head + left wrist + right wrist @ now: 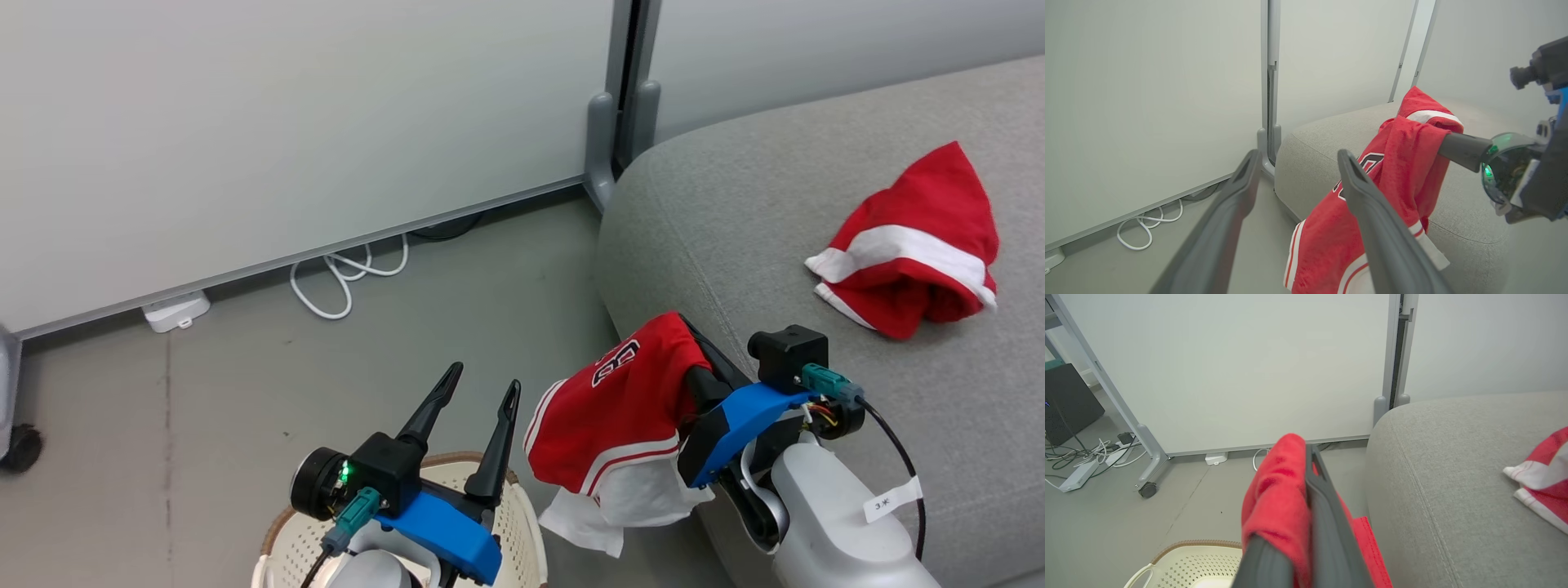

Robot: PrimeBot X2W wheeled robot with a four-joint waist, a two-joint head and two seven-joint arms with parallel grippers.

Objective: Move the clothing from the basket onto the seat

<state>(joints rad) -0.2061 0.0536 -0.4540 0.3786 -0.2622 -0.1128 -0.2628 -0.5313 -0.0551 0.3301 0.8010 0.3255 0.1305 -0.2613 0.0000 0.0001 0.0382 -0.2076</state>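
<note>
Transfer step in hand. Right fingers pressed together, pinching a red garment that hangs from them just short of the seat edge. Left fingers spread, empty, above the basket. Another red piece lies on the seat, well beyond the right fingertips. Next, probably: carry over the basket, release.

Pale grey rounded forearms end in bright blue wrist brackets, each with a teal plug on a black cable. The left gripper has two long dark tapered fingers, slotted near the tips. A white tag by the right forearm reads perhaps "3".
</note>
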